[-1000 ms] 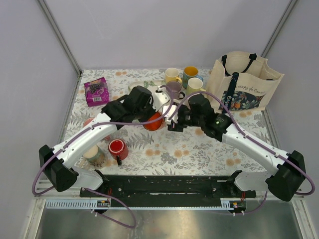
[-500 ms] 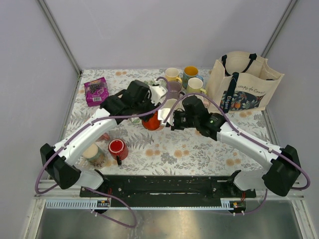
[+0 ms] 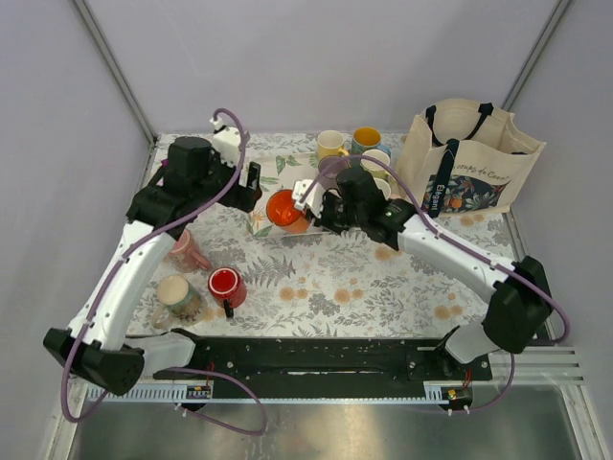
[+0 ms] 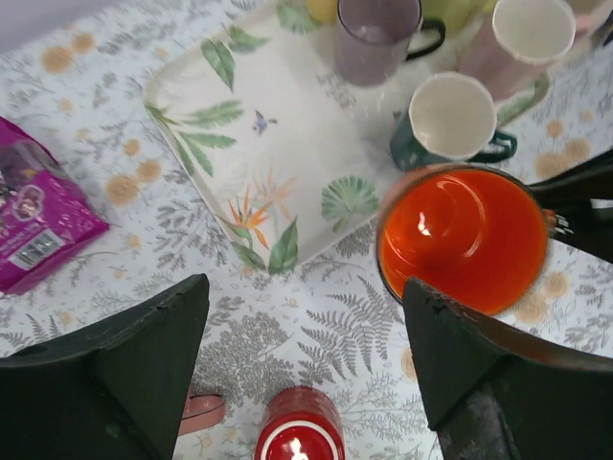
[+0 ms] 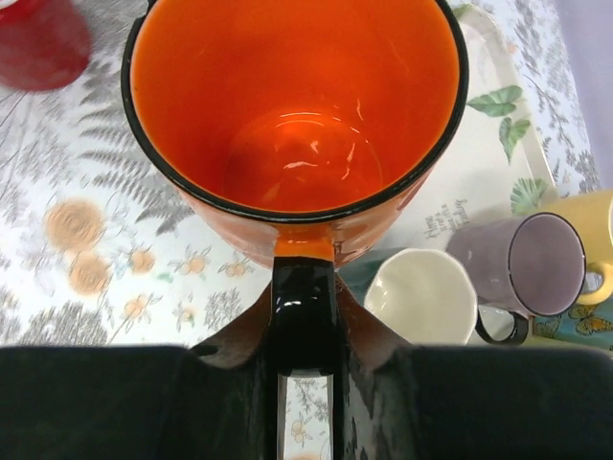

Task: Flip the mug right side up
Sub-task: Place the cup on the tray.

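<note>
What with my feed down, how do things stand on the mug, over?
Left pincer open, empty. Right pincer shut on orange mug handle. Salmon mug in neither pincer, partly under left arm. Red mug close beside it.

In the dark right gripper, an orange mug, black rim and handle. Beyond its tips, a cream tray with green leaves; beside, a mauve mug, perhaps greyish. The tablecloth: grey ferns, peach flowers.
</note>
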